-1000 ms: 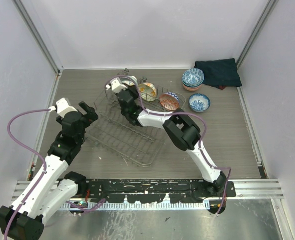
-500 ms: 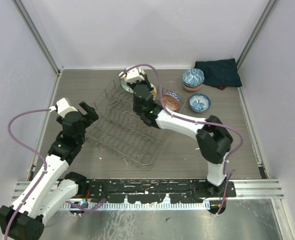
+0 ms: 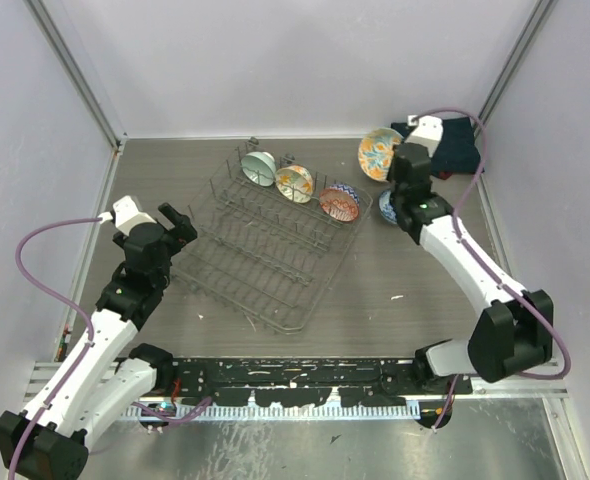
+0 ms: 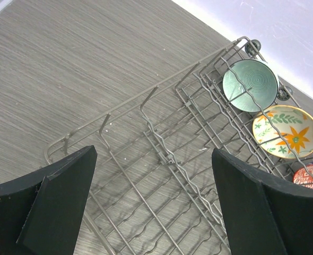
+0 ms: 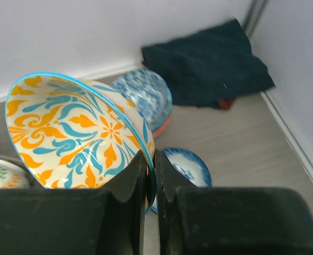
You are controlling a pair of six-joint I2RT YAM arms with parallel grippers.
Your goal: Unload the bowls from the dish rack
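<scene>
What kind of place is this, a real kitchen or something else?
Probably a robot test cell, not a kitchen: plain pale walls and metal posts enclose the table; the left arm and right arm are bolted to a rail at its edge.

The top view looks down from high above the near edge over the whole worktop (image 3: 375,310). The left wrist view sits close over the dish rack (image 4: 162,159), facing its far end. The right wrist view, tight on the orange-and-blue bowl (image 5: 77,127), faces the corner holding the dark cloth (image 5: 207,64). The top view shares both.
</scene>
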